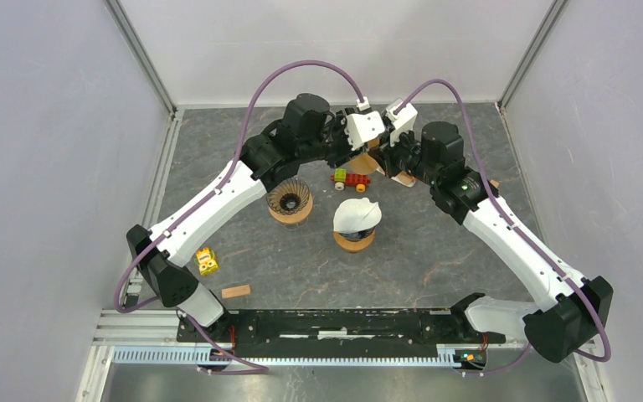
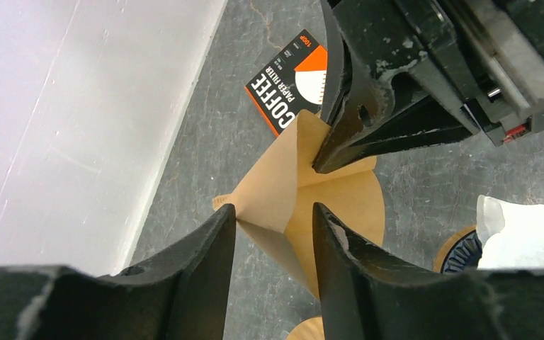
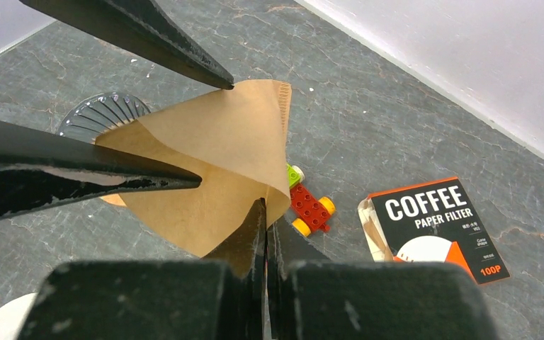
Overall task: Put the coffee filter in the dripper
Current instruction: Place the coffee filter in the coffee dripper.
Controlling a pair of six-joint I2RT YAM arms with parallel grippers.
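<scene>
The task is about half way, in my judgement. The filter point(image 3: 212, 142) is off the table and in the air, at the far middle of the workspace, between the two arms. The right gripper point(image 3: 265, 207) has its jaws closed flat on the lower edge of the filter and carries it. The left gripper point(image 2: 275, 212) has its jaws about half open, one on each side of the paper. One fingertip touches the edge of the filter and the other is near its face. I see a gap between them, so I do not count this as a grip.

The dripper point(image 1: 290, 199) is empty. It stands on its wooden base, near the filter, to its left and lower. A second dripper point(image 1: 354, 240) beside it already has a white filter point(image 1: 357, 213) inside, so I take the empty one as the goal. The pack point(image 3: 435, 227) lies on the table point(image 3: 411, 106), with a toy car point(image 3: 310, 209) just beside it.

What is left, as I judge it: open the filter into a cone, probably with the left jaws taking one side. Then bring it over the dripper, lower it with the point down, and let go.
</scene>
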